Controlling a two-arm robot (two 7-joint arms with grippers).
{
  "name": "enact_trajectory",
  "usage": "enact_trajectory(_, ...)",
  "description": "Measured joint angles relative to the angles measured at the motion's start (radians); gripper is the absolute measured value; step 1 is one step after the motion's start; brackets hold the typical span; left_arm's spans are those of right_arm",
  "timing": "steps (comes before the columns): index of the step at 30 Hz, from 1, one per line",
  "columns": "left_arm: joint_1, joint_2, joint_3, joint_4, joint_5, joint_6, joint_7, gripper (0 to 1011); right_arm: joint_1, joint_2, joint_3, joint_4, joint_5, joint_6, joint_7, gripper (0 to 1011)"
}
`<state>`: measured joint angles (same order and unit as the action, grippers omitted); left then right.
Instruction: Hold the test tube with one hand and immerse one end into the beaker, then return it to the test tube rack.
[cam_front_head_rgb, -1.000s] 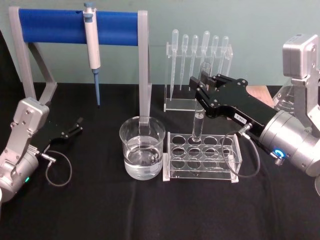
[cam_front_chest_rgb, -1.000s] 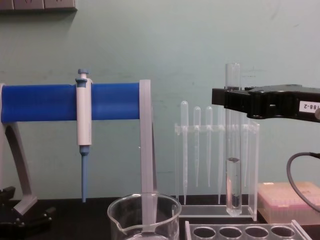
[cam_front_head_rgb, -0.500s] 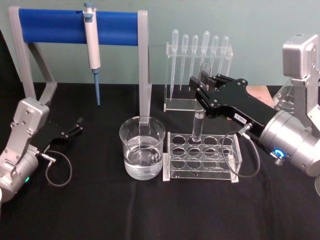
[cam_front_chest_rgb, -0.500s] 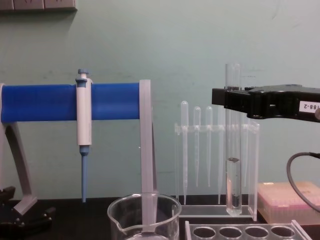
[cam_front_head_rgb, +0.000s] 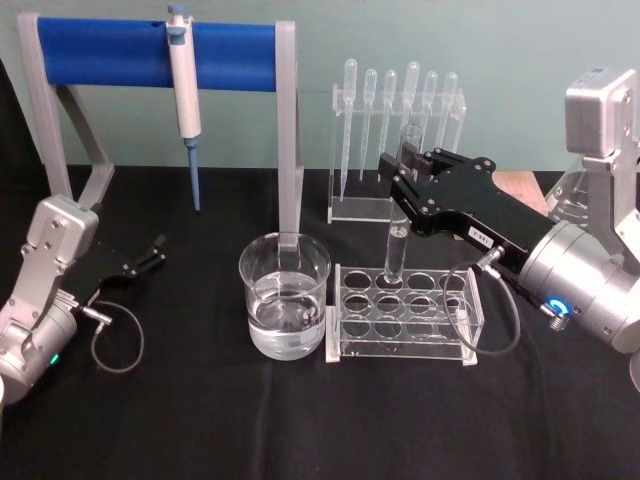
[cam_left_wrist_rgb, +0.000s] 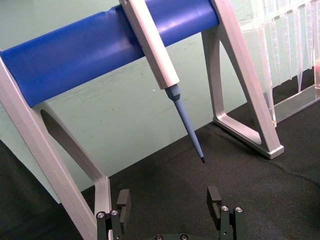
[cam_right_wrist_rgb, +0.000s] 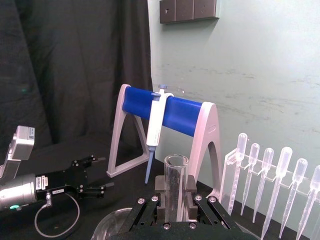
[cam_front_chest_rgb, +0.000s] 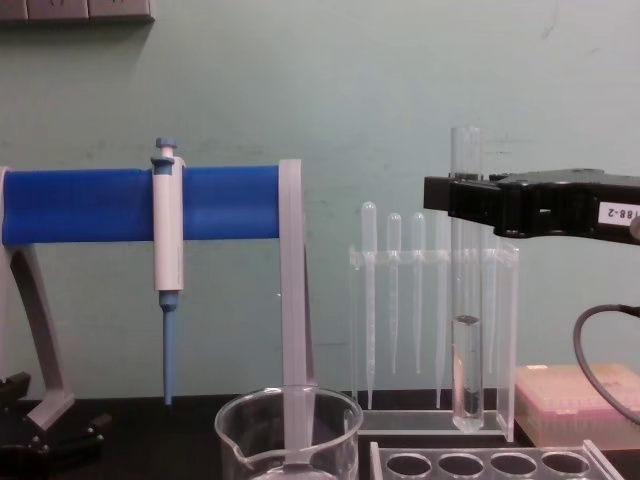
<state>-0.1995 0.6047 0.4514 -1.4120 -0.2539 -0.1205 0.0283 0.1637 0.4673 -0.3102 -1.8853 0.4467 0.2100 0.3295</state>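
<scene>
The test tube (cam_front_head_rgb: 399, 222) stands upright with my right gripper (cam_front_head_rgb: 401, 172) shut on its upper part. In the chest view the test tube (cam_front_chest_rgb: 466, 300) has its round bottom just above the back row of the clear tube rack (cam_front_chest_rgb: 480, 462), and a liquid line shows partway up it. The right gripper (cam_front_chest_rgb: 462, 203) crosses it from the right. In the right wrist view the test tube (cam_right_wrist_rgb: 176, 182) rises between the fingers (cam_right_wrist_rgb: 159, 192). The beaker (cam_front_head_rgb: 285, 297), partly filled with clear liquid, stands left of the rack; its rim (cam_front_chest_rgb: 290, 412) is low in the chest view. My left gripper (cam_front_head_rgb: 152, 251) rests open at the far left.
A blue-and-white pipettor (cam_front_head_rgb: 184, 85) hangs on a stand with a blue bar (cam_front_head_rgb: 150, 52) behind the beaker. A clear holder of plastic pipettes (cam_front_head_rgb: 395, 150) stands behind the tube rack (cam_front_head_rgb: 405, 312). A pinkish box (cam_front_chest_rgb: 575, 400) sits at the right. In the left wrist view the left gripper (cam_left_wrist_rgb: 169, 201) is spread.
</scene>
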Motion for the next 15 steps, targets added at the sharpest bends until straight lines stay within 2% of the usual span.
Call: enact_trajectory(15, 0.0, 0.0, 0.0, 0.0, 0.0, 0.0, 0.0, 1000, 0.0, 0.0, 0.0, 0.0, 0.0, 0.0, 0.0, 225)
